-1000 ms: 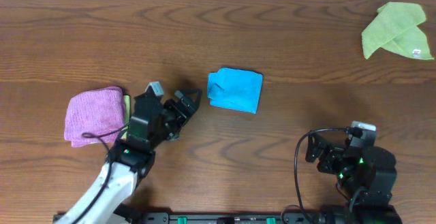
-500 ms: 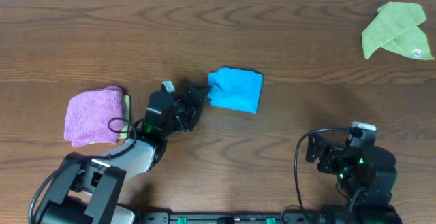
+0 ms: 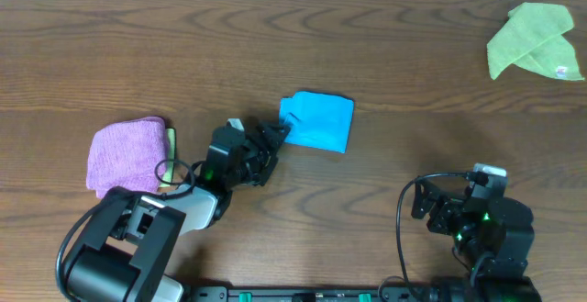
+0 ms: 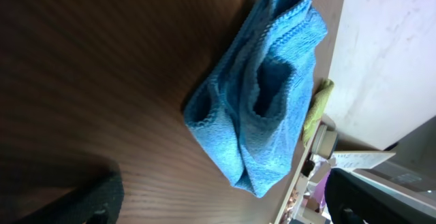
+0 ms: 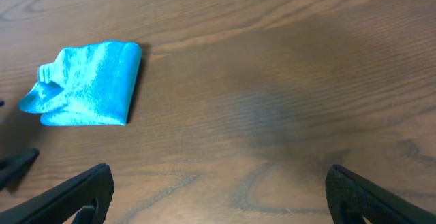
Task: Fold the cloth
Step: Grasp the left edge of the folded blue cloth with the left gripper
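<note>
The bright sky-blue fuzzy microfibre cloth [image 3: 317, 122] lies near the middle of the brown wood-grain table [image 3: 413, 72], folded into a compact, roughly rectangular pad. Its right side is a straight, tidy edge, while its left side is rumpled, with a small corner poking out at the upper left. From the left wrist view the cloth [image 4: 269, 94] shows several stacked layers with stitched hems, and two loose folds gape open like shallow pockets. From the right wrist view the cloth [image 5: 88, 84] sits far off to the upper left, flat on the wood.

The left gripper [image 3: 275, 137] is just beside the cloth's rumpled left edge. Its dark fingers [image 4: 88, 197] are spread wide at the bottom corners of its own camera view and hold nothing. Whether a fingertip touches the cloth cannot be told.

The right gripper [image 5: 218, 198] is well apart from the cloth, near the table's front right, its fingers also spread wide and empty.

A pink folded cloth [image 3: 127, 155] lies to the left of the left arm. A lime-green cloth [image 3: 534, 42] lies at the far right corner.
</note>
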Robot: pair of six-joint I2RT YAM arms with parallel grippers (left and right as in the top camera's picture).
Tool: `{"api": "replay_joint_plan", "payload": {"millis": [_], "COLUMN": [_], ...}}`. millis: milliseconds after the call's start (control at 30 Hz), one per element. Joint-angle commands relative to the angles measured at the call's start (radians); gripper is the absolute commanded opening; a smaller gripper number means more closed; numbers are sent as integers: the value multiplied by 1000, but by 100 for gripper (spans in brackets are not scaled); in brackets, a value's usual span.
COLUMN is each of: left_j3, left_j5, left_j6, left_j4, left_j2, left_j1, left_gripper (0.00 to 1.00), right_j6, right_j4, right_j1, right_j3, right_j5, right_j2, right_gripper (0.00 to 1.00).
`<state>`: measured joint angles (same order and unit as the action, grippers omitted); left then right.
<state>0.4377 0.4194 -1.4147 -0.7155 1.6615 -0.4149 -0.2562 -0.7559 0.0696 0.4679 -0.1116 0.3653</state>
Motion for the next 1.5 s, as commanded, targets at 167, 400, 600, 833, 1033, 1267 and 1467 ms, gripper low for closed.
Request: {"api": "replay_joint_plan", "payload": {"millis": [167, 400, 600, 833, 1033, 1267, 1467], "left_j3": [65, 105, 147, 178, 183, 183, 183], "left_j5": [-26, -31, -34, -46, -85, -132, -175], "left_j6": [-1, -8, -8, -7, -7, -2, 5], "left_j4": [0, 0, 0, 0, 1, 13, 56], "left_j2": [44, 100, 161, 218, 229, 230, 230], "left_j1": [-18, -45, -47, -51, -51, -64, -100], "left_gripper": [96, 96, 97, 92, 74, 65, 57], "right_j6": [-13, -13, -13, -13, -13, -13, -13], "right_j4": [-1, -1, -1, -1, -1, -1, -1], "right_j1": [9, 9, 9, 9, 9, 9, 9], "right_j3": [1, 1, 1, 1, 1, 1, 1], "right_j5": [7, 7, 7, 7, 7, 7, 7], "right_j2": [-5, -5, -5, -5, -5, -5, -5], "right_gripper": [99, 99, 99, 99, 99, 99, 99]}}
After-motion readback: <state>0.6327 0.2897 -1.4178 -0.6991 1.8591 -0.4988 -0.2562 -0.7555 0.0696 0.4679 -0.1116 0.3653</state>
